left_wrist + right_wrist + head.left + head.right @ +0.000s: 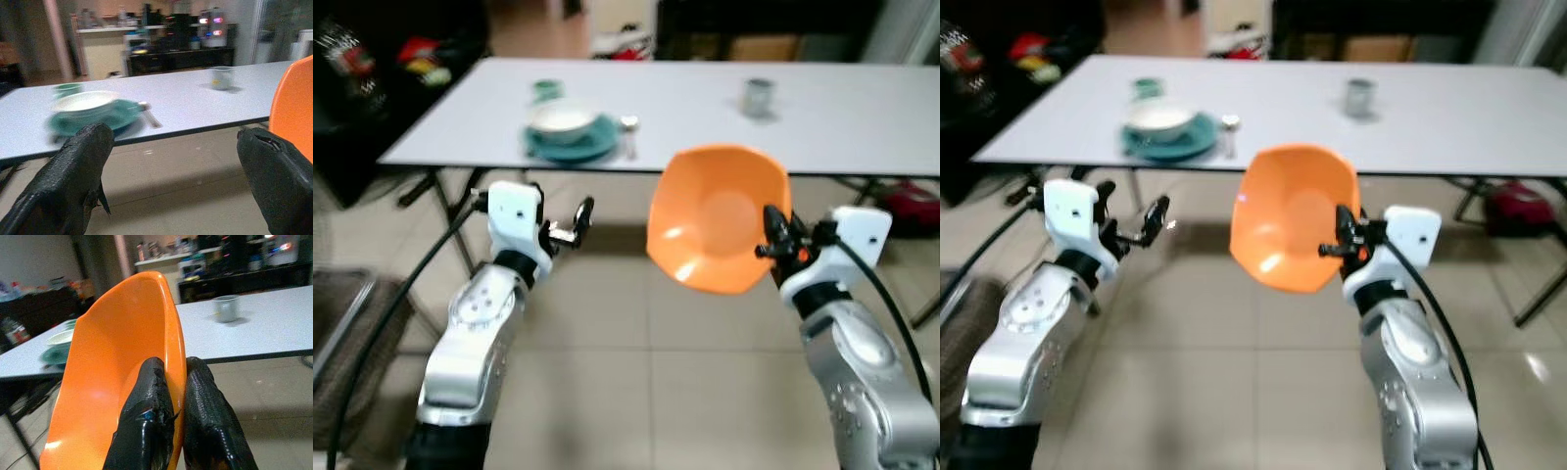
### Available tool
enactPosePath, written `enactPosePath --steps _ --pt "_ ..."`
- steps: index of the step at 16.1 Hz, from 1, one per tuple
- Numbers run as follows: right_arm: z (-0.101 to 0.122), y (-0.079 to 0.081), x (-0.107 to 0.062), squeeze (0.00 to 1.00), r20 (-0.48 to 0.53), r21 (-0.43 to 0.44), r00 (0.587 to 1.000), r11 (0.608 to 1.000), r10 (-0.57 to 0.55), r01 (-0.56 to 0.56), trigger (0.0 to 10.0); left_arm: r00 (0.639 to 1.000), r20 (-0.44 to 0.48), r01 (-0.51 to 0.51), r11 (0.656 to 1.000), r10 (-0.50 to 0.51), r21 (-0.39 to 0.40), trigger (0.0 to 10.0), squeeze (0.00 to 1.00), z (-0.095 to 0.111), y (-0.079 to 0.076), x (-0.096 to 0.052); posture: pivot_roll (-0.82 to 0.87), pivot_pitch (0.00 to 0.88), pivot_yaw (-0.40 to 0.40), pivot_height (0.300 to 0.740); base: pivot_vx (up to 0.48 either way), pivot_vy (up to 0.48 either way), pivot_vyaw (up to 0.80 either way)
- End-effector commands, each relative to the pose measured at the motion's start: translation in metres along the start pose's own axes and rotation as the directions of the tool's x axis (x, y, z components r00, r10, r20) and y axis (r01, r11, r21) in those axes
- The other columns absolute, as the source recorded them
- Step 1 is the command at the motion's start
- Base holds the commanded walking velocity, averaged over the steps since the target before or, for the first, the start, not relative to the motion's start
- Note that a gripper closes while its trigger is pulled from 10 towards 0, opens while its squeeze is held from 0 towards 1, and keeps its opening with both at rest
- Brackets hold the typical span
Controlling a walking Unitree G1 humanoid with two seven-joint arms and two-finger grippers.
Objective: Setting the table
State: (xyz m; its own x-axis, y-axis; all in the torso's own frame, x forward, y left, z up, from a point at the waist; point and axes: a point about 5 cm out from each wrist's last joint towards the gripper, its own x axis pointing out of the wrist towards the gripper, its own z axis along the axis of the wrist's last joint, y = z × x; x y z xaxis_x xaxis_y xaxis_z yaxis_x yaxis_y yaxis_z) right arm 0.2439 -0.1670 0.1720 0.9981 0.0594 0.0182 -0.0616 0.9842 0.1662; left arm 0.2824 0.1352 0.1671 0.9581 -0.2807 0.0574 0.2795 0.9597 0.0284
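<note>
Orange bowl [717, 217] tilted on edge, rim pinched by right end effector [771, 235], short of table [862, 117]

The left tool [171, 181] has its two black fingers [68, 181] spread wide apart, with nothing between them. Beyond them runs the near edge of a white desk [195, 105]. On the desk sits a teal plate [93, 120] with a white bowl [83, 102] resting on it, and what looks like a spoon [148, 113] lies just beside the plate, though blur makes that hard to settle. A small teal cup [67, 89] stands behind the bowl. Well apart from these stands a grey mug [221, 77]. An orange bowl [292, 110] shows next to one finger. Pale floor tiles [171, 196] lie beneath the desk, and a dark cabinet [186, 46] stands in the background.
</note>
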Motion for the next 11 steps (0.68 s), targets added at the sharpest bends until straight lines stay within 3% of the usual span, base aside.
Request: enactPosePath --steps 1,7,11 --pt "0.0110 0.0001 -0.0008 0.00 0.052 -0.001 0.999 1.000 0.000 0.000 10.0 0.999 0.020 0.027 1.000 -0.027 0.011 10.0 0.00 0.0056 -0.0042 0.0009 0.00 0.000 0.021 0.740 0.356 0.000 -0.80" --pt "0.0108 0.0018 0.0003 0.00 0.053 0.000 0.999 1.000 0.012 -0.012 10.0 0.999 0.023 0.029 1.000 -0.029 0.012 10.0 0.00 0.0053 -0.0040 -0.0001 0.01 0.000 0.013 0.740 0.365 0.000 -0.77" --pt "0.0113 0.0027 0.0009 0.00 0.059 0.001 0.998 1.000 0.015 -0.015 10.0 0.999 0.026 0.035 0.999 -0.035 0.015 10.0 0.00 0.0062 -0.0039 -0.0004 0.01 0.000 0.014 0.740 0.372 0.000 0.00"
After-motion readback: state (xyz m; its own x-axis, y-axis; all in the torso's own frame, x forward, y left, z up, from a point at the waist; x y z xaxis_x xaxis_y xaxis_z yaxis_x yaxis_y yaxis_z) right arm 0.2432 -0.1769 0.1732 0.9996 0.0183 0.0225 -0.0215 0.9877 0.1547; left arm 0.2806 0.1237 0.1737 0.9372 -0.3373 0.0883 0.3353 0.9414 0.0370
